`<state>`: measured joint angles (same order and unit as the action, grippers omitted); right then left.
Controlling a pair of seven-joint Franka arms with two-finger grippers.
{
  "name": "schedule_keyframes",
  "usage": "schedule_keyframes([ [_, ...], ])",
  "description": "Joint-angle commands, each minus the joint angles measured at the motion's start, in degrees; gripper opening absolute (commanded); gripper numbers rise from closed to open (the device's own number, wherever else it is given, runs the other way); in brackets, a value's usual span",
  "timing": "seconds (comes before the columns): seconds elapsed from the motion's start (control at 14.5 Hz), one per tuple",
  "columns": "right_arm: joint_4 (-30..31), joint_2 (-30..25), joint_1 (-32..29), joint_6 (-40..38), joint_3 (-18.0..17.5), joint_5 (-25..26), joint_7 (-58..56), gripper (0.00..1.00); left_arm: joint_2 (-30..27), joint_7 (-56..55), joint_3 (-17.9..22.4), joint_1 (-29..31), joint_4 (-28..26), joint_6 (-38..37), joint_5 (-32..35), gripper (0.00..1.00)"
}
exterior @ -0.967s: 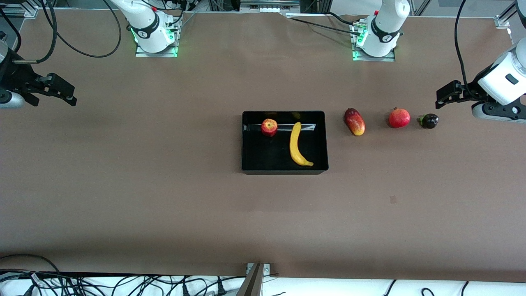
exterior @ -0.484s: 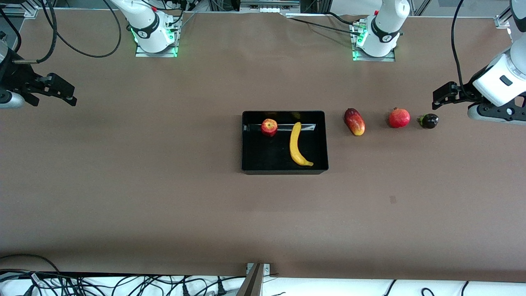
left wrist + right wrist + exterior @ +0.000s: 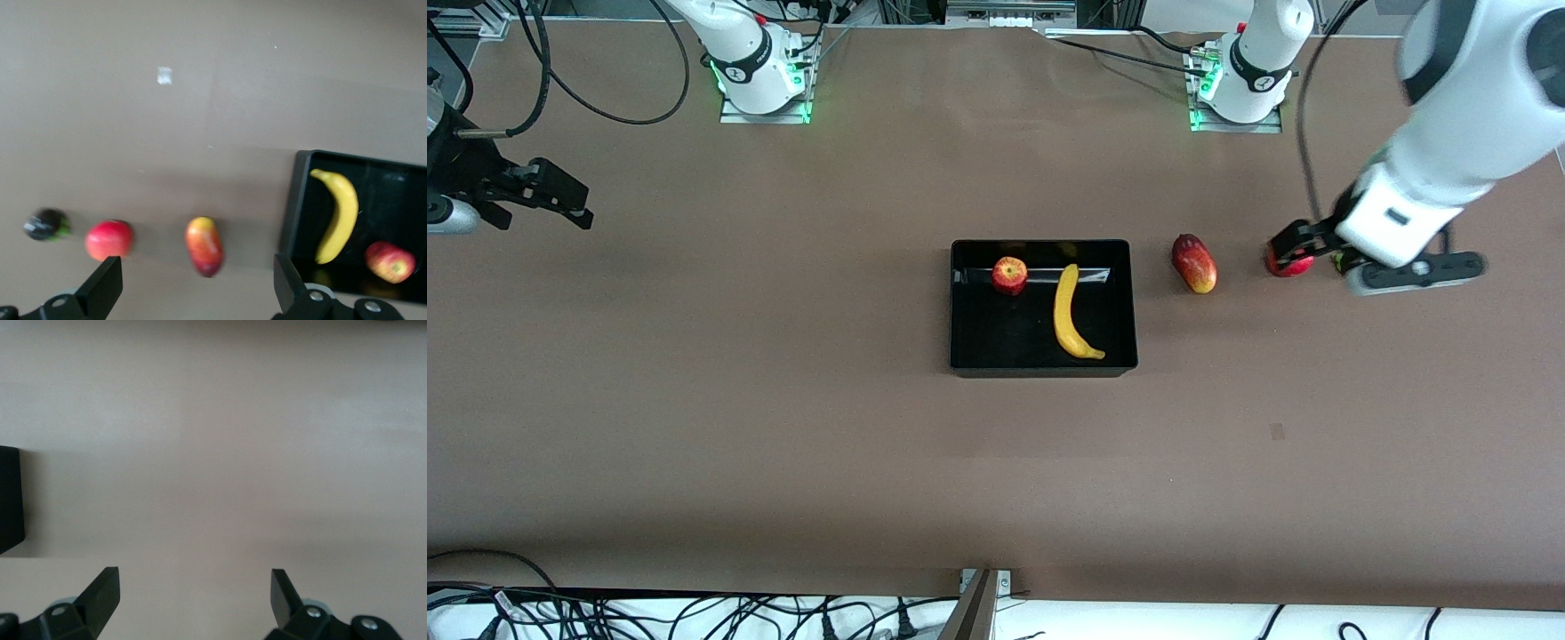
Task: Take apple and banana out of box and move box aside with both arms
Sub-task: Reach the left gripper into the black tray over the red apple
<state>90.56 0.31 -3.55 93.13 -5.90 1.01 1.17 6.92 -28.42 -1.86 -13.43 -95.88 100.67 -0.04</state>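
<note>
The black box [image 3: 960, 307] sits mid-table. In it lie the red apple [image 3: 1009, 275] and the yellow banana [image 3: 1067, 313], the apple toward the right arm's end. The left wrist view shows the box [image 3: 297, 200], the banana [image 3: 338, 213] and the apple [image 3: 390, 261]. My left gripper [image 3: 1288, 246] is open and empty, in the air over the round red fruit with a crown [image 3: 1294, 266]. My right gripper [image 3: 551, 197] is open and empty, waiting over bare table at the right arm's end.
An oblong red-yellow fruit [image 3: 1194, 263] lies beside the box toward the left arm's end. A dark round fruit [image 3: 45, 224] lies past the crowned fruit [image 3: 109, 239], mostly hidden by my left arm in the front view. A small mark [image 3: 1278, 432] is on the table.
My left arm has swung in from the table's end toward the box and now hangs over the crowned red fruit and the dark fruit. The right arm has not moved.
</note>
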Motion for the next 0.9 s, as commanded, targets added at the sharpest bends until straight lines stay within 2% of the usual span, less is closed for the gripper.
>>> schedule_keyframes([
  [0.0,-1.3,0.5,-0.2,-0.9,-0.1,0.0,-0.9,1.00,6.6,-13.7,0.4,-6.1,0.7,3.0,1.0,1.00],
  [0.28,-1.3,0.5,-0.2,-0.9,-0.1,0.0,-0.9,1.00,16.0,-28.7,-0.5,-12.6,0.9,9.8,0.7,1.00],
  [0.48,-1.3,0.5,-0.2,-0.9,-0.1,0.0,-0.9,1.00,20.7,-30.8,-0.6,-16.7,1.6,11.7,-0.2,1.00],
  [0.83,-1.3,0.5,-0.2,-0.9,-0.1,0.0,-0.9,1.00,24.2,-32.6,-0.6,-21.5,2.1,16.6,-3.9,1.00],
])
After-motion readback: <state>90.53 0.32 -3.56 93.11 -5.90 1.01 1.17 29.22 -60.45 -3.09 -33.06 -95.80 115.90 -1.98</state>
